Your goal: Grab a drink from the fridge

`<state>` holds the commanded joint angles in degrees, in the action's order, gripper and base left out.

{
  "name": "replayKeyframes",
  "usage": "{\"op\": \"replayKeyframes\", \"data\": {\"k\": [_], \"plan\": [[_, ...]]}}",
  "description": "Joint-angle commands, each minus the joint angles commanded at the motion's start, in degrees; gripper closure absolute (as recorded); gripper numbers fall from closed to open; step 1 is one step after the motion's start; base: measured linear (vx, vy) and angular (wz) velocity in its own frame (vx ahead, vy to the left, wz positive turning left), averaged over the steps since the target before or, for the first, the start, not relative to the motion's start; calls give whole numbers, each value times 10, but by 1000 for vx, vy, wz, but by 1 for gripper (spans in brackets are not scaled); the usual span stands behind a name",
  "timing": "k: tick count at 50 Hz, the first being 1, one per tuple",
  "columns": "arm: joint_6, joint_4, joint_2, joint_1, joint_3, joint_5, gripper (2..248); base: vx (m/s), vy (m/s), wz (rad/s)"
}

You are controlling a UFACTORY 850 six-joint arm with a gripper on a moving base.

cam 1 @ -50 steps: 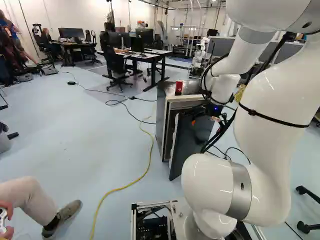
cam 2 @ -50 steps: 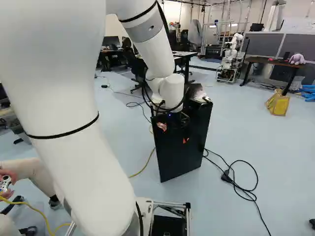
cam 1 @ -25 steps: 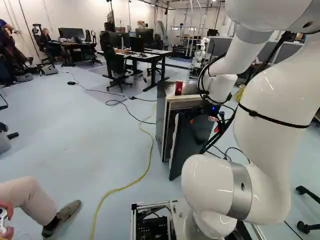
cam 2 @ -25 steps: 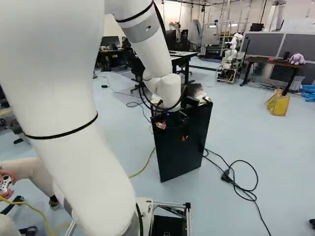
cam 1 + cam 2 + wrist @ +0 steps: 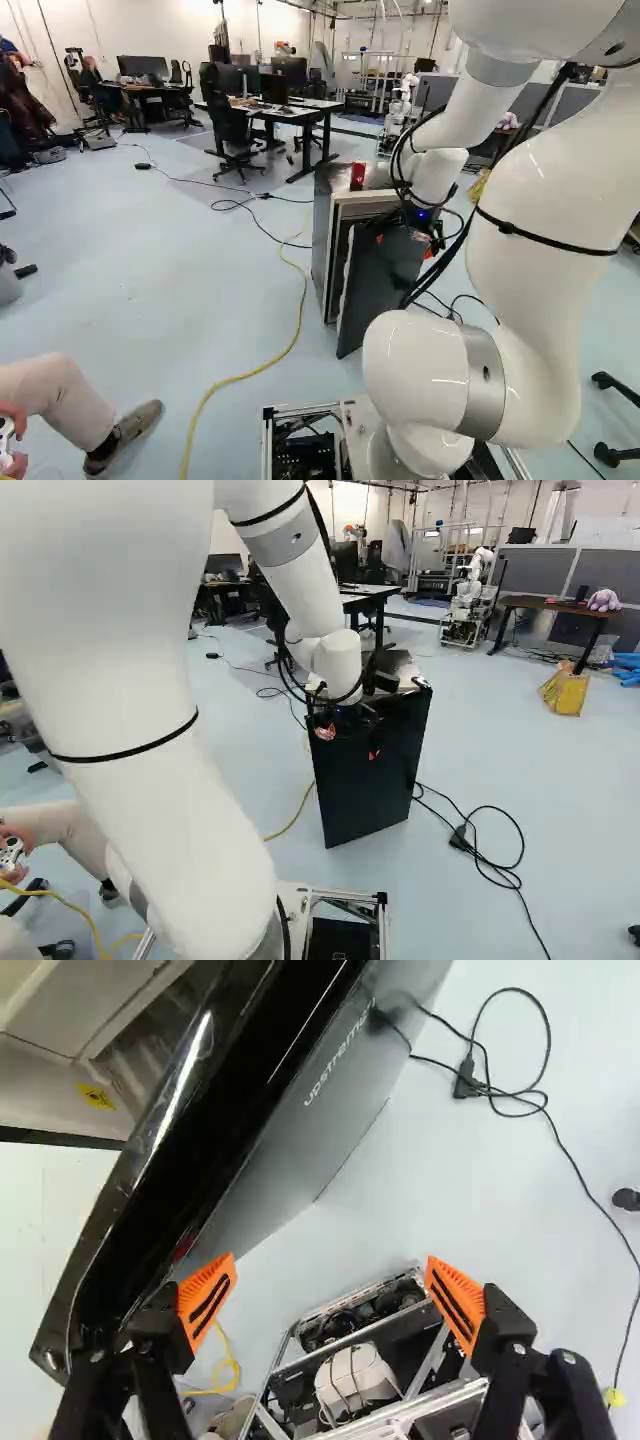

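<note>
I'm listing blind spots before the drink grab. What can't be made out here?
Inside of the fridge: mostly behind its open door in both base views, cut off by the wrist view's edge.
Red can, right base view: behind the arm.
Whether the gripper touches the door: overlap hides any gap, wrist view.

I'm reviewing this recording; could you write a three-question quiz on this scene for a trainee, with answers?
1. Multiple choice: where does the red can stand?
a) On top of the fridge
b) On the floor
c) Between the gripper's fingers

2. True or false: the gripper is shut, its orange pads touching each other.

3. Fill in the missing word: the fridge door is ____ (open or closed).

Key: 1 a; 2 false; 3 open.
</note>
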<state>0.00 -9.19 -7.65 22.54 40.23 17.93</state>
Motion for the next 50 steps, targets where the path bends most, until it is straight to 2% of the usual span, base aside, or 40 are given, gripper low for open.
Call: {"op": "replayKeyframes", "data": {"k": [50], "plan": [[0, 0, -15, -43, 17, -65, 3, 0, 0, 0]]}}
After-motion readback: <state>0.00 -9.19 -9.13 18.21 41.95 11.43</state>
